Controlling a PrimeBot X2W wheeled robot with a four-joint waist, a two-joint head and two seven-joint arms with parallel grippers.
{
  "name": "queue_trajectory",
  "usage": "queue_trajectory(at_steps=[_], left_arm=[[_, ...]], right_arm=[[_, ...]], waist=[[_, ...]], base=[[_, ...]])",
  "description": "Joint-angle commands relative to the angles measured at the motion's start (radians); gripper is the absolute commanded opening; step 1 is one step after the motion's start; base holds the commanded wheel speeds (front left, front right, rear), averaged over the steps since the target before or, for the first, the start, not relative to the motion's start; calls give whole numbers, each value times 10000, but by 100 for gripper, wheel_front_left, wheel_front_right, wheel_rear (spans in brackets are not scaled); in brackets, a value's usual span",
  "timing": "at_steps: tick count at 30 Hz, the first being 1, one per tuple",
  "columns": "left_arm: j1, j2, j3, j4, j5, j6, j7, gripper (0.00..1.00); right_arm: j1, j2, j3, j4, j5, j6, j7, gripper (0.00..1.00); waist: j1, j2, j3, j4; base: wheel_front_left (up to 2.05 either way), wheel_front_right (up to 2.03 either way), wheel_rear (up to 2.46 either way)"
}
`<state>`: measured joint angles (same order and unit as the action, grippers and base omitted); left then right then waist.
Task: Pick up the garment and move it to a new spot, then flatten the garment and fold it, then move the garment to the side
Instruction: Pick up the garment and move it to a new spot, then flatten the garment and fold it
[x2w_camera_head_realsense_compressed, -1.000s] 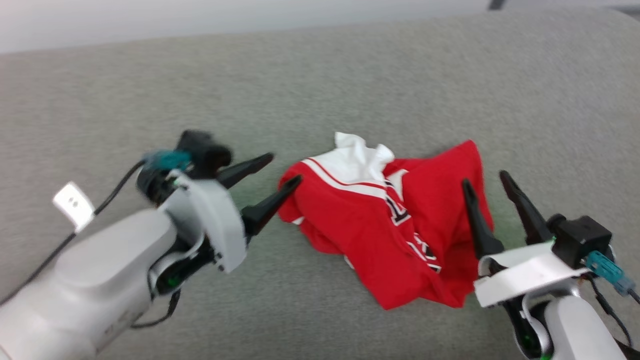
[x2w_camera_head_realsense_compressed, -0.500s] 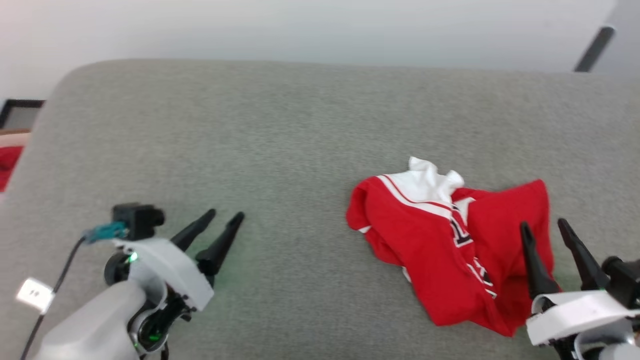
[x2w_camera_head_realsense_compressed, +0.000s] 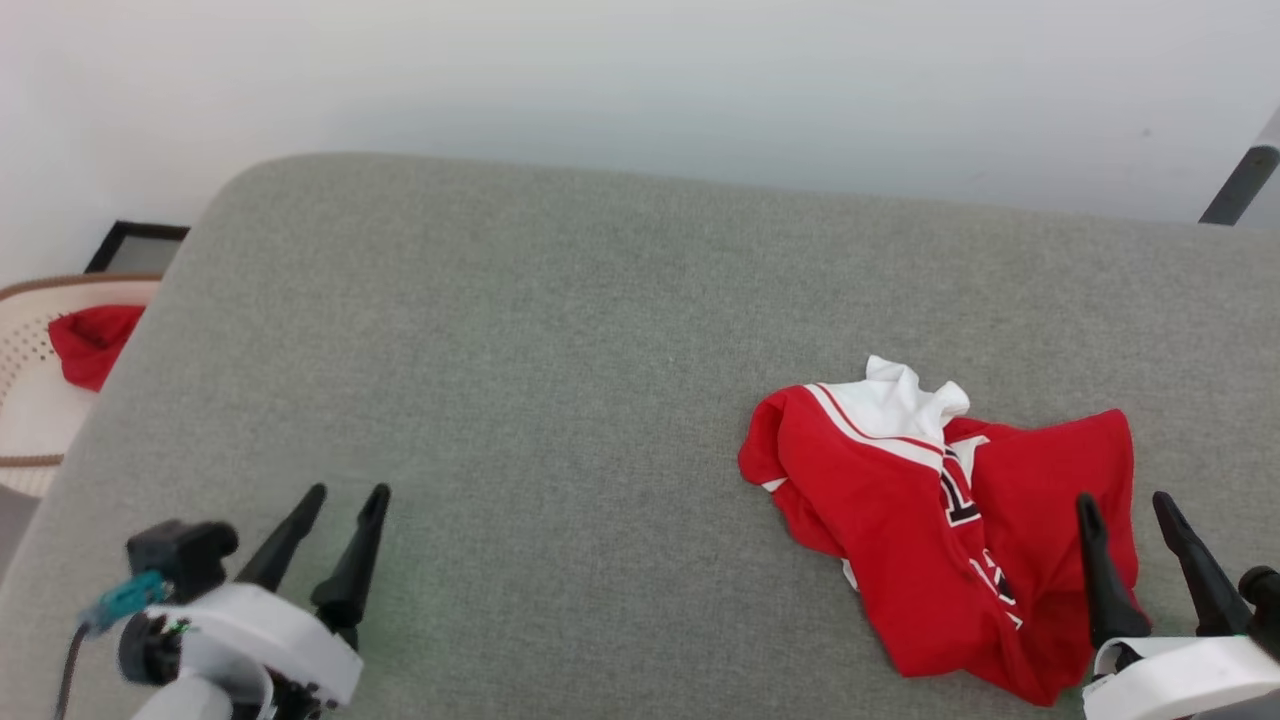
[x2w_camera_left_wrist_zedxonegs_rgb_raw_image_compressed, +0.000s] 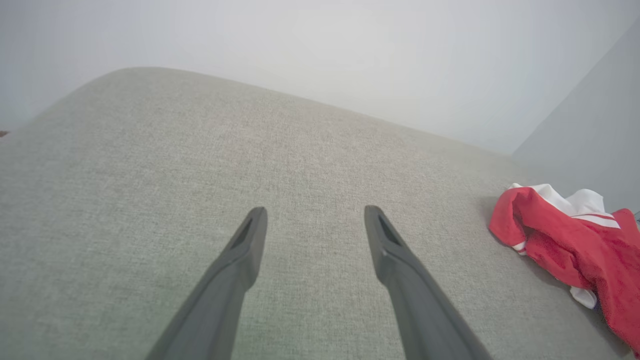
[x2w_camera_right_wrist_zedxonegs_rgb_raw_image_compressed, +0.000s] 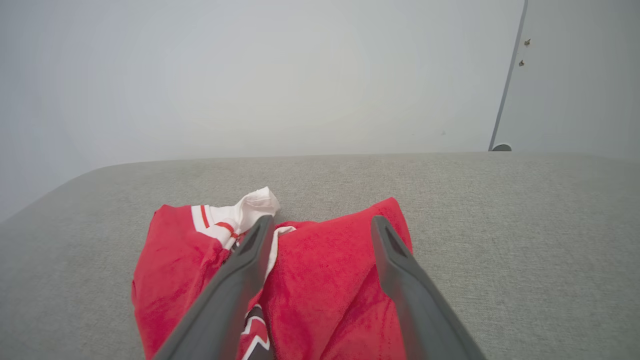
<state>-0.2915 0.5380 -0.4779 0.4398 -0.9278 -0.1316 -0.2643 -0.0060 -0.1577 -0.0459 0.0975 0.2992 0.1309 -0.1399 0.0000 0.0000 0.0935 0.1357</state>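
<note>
Head view gives you the garment (x2w_camera_head_realsense_compressed: 930, 500) lying crumpled on the right part of the grey fabric-covered counter (x2w_camera_head_realsense_compressed: 560, 380); it is a red heap with a white sleeve bunched at its far edge, red-and-white striped trim beside that, and bits of black, white-outlined lettering along a fold down its middle; nothing grips it. Your right end effector (x2w_camera_head_realsense_compressed: 1122, 498) sits at the lower right, its two dark fingers spread apart and pointing away from the robot; the finger nearer the middle of the picture overlaps the near right part of the red cloth, and you cannot tell from here whether it touches. Your left end effector (x2w_camera_head_realsense_compressed: 349, 492) is at the lower left, well apart from the garment; its fingers are likewise spread, with bare counter between them. Right wrist view shows you the two fingers parted over the garment's red body, the white sleeve just beyond the tip of the finger on that view's left; whether the tips rest on the cloth or hover above it is not clear. Left wrist view has the fingers parted above plain grey fabric; the garment lies off at that view's right edge. Off the counter's left end, in the head view, you can see a pale woven basket (x2w_camera_head_realsense_compressed: 25, 410) with a brown rim and a plain red cloth (x2w_camera_head_realsense_compressed: 90, 340) inside; a white wall (x2w_camera_head_realsense_compressed: 640, 80) runs behind the counter.
</note>
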Motion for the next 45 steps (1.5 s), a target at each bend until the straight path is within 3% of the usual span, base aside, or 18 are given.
queue_trajectory(at_steps=[1,8,17,28,45], left_arm=[[362,-134,494,-164,523,21,7,100],[1597,-934,2512,-1117,2951,86,6,100],[2473,-1777,3791,-2120,5009,60,6,100],[2801,-2244,4083,-1935,5333,8,6,100],[2527,-2102,3823,-1888,5198,1,5,100]], right_arm=[[161,-18,-69,-61,59,-3,-7,100],[417,-53,-300,-228,146,-3,-106,100],[530,-3,-292,-424,212,-3,-306,100],[731,279,-331,-212,1,-3,-639,100],[414,465,-245,-154,-65,-3,-655,100]], waist=[[0,0,-193,-66],[0,0,-544,-305],[0,0,-829,-564],[0,0,-830,-744],[0,0,-728,-774]], base=[[0,0,0],[0,0,0],[0,0,0],[0,0,0],[0,0,0]])
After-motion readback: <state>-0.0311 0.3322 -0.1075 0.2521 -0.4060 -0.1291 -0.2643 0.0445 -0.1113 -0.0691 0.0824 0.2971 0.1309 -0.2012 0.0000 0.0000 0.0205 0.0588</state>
